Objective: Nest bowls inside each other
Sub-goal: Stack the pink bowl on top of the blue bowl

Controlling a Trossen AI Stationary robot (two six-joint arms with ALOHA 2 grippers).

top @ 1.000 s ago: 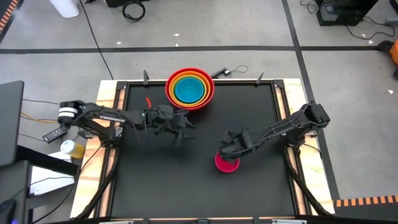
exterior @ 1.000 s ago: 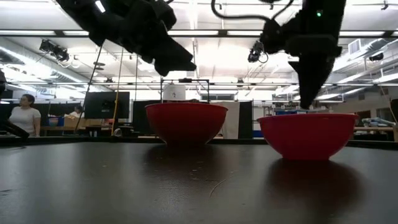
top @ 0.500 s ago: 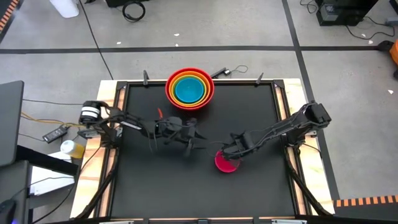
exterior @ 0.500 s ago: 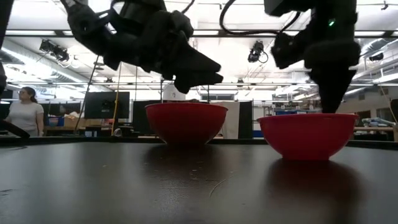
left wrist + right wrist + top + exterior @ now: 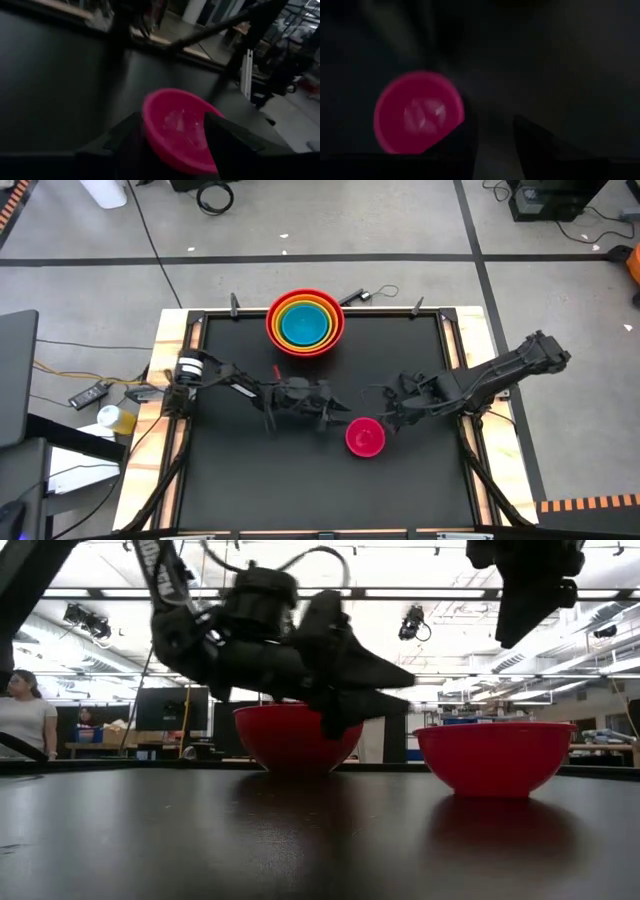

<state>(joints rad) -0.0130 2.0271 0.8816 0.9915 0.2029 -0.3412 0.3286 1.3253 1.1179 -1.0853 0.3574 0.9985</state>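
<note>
- While the pink bowl sits alone on the black table, the left gripper reaches low toward it from the left, fingers spread wide, the bowl's near rim between them and not yet clasped.
- Right gripper hangs just beside the bowl, fingers parted, holding nothing.
- At the table's far edge, the red bowl holds the orange, yellow-green and blue bowls.

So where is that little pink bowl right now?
Seen from above, the pink bowl sits alone on the black table, right of centre, between the left fingers and right fingers, nearer the front than the stacked bowls.
</note>
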